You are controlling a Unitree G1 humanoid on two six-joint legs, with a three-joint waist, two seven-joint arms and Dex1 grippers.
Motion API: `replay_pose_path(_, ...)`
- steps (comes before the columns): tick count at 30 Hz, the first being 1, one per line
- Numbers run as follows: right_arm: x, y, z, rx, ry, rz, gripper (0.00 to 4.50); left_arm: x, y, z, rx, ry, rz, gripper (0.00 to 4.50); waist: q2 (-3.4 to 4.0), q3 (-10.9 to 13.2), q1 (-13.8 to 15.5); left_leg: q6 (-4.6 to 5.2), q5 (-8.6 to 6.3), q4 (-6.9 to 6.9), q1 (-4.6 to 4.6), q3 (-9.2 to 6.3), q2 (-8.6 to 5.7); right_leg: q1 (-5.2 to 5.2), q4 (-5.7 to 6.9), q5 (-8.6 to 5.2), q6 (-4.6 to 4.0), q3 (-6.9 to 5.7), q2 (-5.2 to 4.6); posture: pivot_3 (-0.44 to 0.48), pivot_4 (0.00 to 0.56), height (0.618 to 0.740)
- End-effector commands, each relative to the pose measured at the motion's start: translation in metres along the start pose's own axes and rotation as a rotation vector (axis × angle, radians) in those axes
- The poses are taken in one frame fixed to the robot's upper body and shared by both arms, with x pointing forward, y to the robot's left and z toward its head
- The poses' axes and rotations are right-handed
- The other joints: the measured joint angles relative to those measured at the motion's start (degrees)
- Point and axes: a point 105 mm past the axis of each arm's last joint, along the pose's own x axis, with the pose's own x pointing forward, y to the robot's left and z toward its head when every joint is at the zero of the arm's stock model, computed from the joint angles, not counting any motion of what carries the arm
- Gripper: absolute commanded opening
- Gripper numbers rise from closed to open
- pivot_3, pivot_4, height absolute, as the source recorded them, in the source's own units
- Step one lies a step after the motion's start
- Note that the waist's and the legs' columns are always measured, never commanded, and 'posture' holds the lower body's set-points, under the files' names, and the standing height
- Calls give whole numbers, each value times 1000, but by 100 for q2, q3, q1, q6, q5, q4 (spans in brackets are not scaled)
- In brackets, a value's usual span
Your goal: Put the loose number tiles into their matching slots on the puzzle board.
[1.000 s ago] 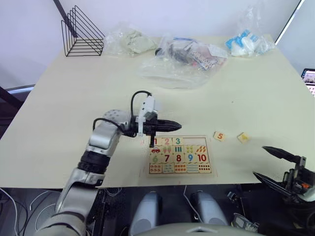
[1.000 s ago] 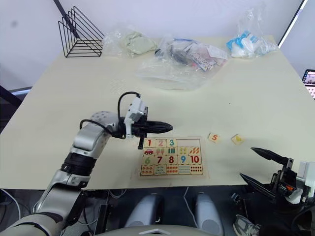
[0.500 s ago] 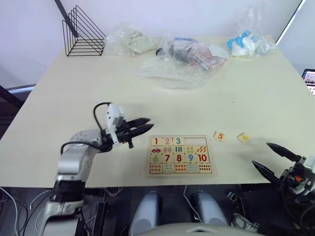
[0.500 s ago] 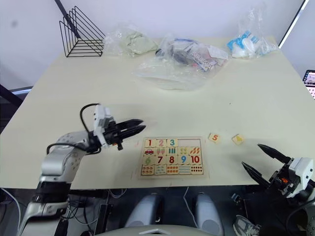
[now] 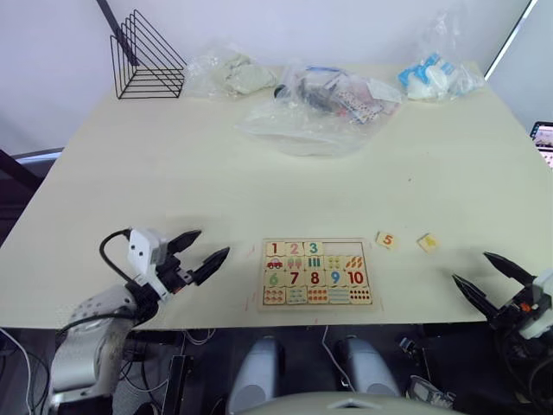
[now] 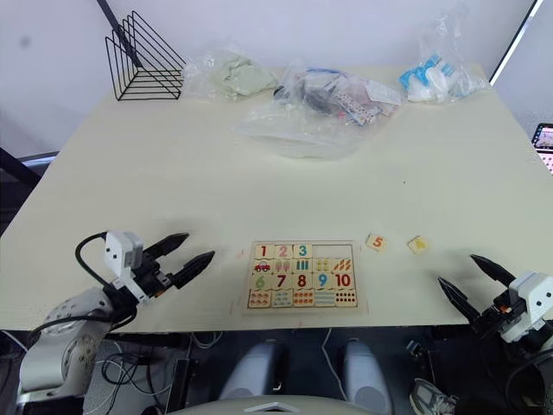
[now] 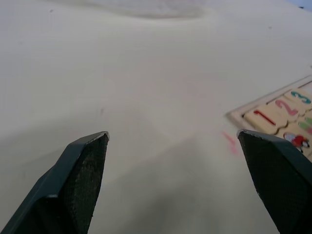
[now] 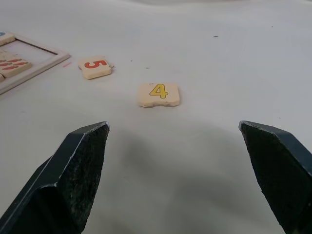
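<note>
Reading the head camera, I see the puzzle board (image 5: 316, 274) lying flat near the front edge of the tabletop (image 5: 155, 164), with tiles 1, 2 and 3 seated in its top row and the two slots (image 5: 343, 249) to their right showing bare wood. Tile 5 (image 5: 386, 240) lies on the tabletop just right of the board, and tile 4 (image 5: 427, 243) lies a little further right, apart from it; both rest face up. My left end effector (image 5: 201, 250) hovers left of the board, clear of it, fingers spread and gripping nothing. My right end effector (image 5: 489, 278) sits at the front right edge of the tabletop, fingers likewise spread and empty; in its wrist view tile 4 lies ahead between the fingers with tile 5 and the board corner beyond. Clear plastic bags (image 5: 320, 108) and a black wire rack (image 5: 145, 59) occupy the far side.
</note>
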Motion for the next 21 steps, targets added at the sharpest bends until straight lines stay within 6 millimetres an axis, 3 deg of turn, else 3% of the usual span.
replay_pose_path(1,-7,-8,7,-40,-28,-32,4500,-12,0,9,31,-49,43,4457,0,0,14,0,0,0,-1,-1,0,0,-1,0,0,-2,0,0,150,740)
replay_pose_path(7,-11,-10,4,-22,-36,-25,4500,-20,-3,3,20,-52,66,4457,-1,-2,9,0,0,0,0,2,0,1,-3,-1,-1,-2,2,0,150,740)
replay_pose_path(21,-7,-8,1,-35,-37,3,4500,-14,-2,6,38,-57,60,4457,-1,-2,5,0,0,0,0,7,-1,1,-3,-1,-1,-3,4,0,150,740)
